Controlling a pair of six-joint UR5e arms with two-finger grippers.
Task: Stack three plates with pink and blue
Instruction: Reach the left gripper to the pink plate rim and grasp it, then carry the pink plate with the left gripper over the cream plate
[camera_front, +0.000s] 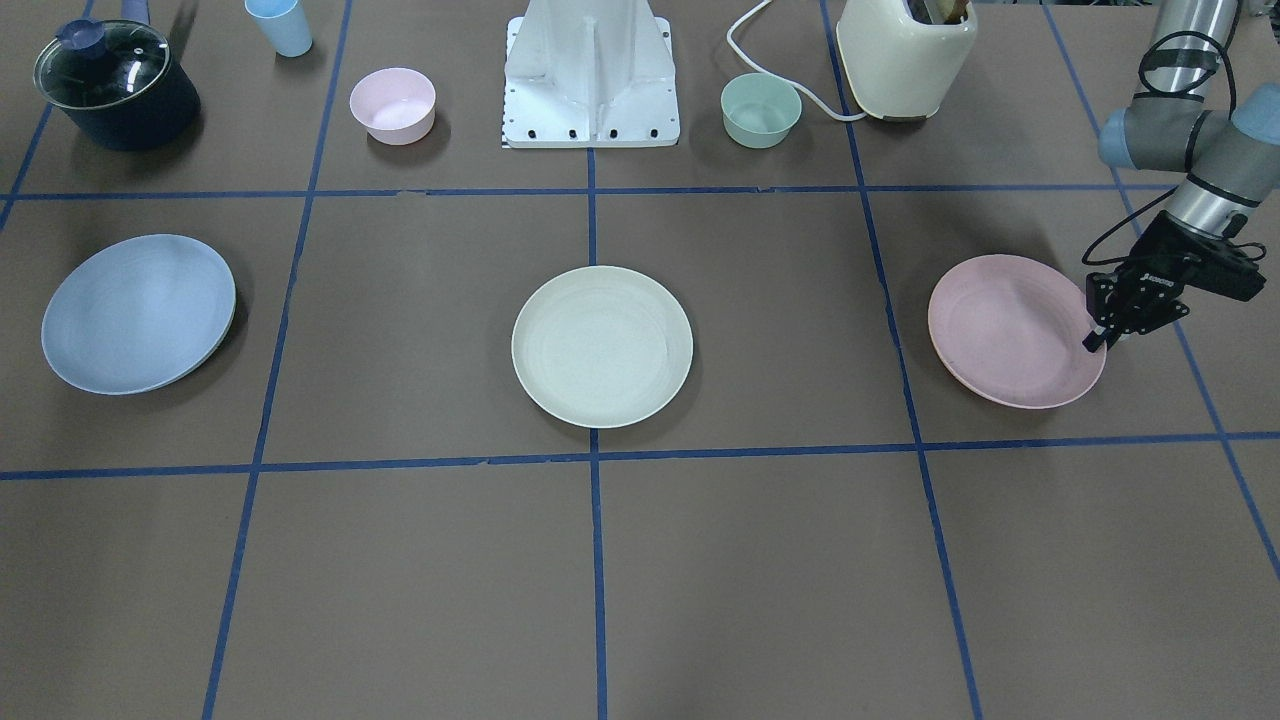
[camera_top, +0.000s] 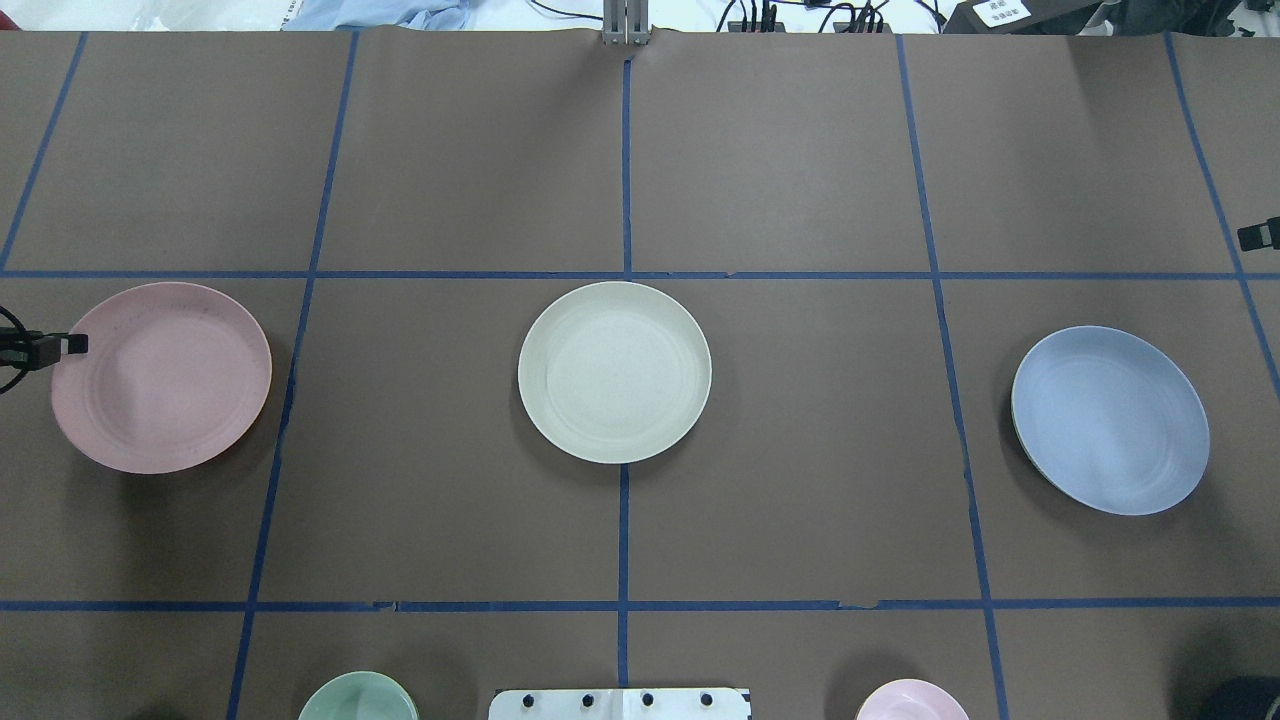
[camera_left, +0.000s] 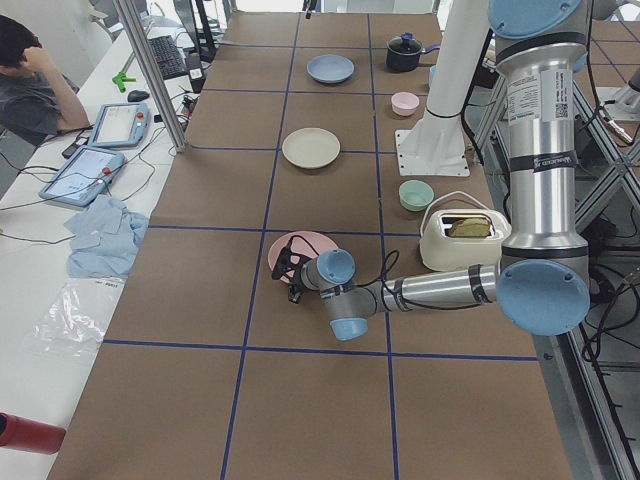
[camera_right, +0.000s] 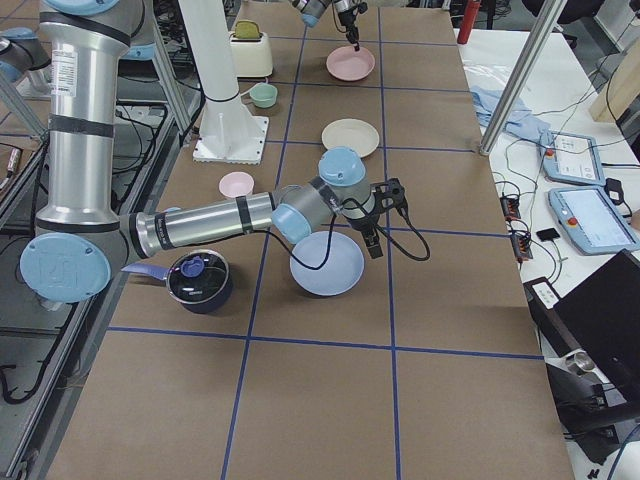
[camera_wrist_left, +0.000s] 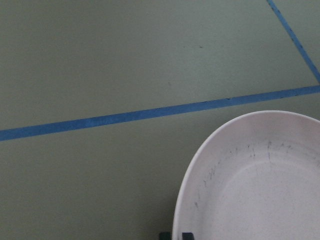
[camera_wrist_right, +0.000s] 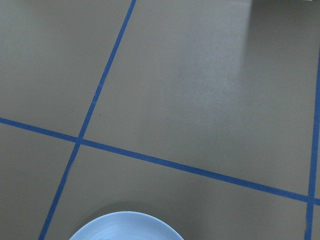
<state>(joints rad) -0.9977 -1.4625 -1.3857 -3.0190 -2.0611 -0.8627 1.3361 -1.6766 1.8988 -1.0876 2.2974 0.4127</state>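
Observation:
The pale pink plate (camera_front: 1000, 330) lies at my left side, and it also shows in the overhead view (camera_top: 160, 377). My left gripper (camera_front: 1097, 338) is at its outer rim. In the left wrist view its fingertips (camera_wrist_left: 186, 235) stand close together astride the rim of the pink plate (camera_wrist_left: 250, 190), shut on it. The cream-white plate (camera_front: 602, 345) lies at the table's middle. The pale blue plate (camera_front: 138, 313) lies at my right side. My right gripper (camera_right: 373, 238) hangs above and beside the blue plate (camera_right: 326, 264); it is wide open.
Along the robot's side stand a dark pot with a glass lid (camera_front: 115, 85), a blue cup (camera_front: 280, 25), a small pink bowl (camera_front: 392, 105), the white robot base (camera_front: 592, 80), a small green bowl (camera_front: 760, 110) and a cream toaster (camera_front: 905, 55).

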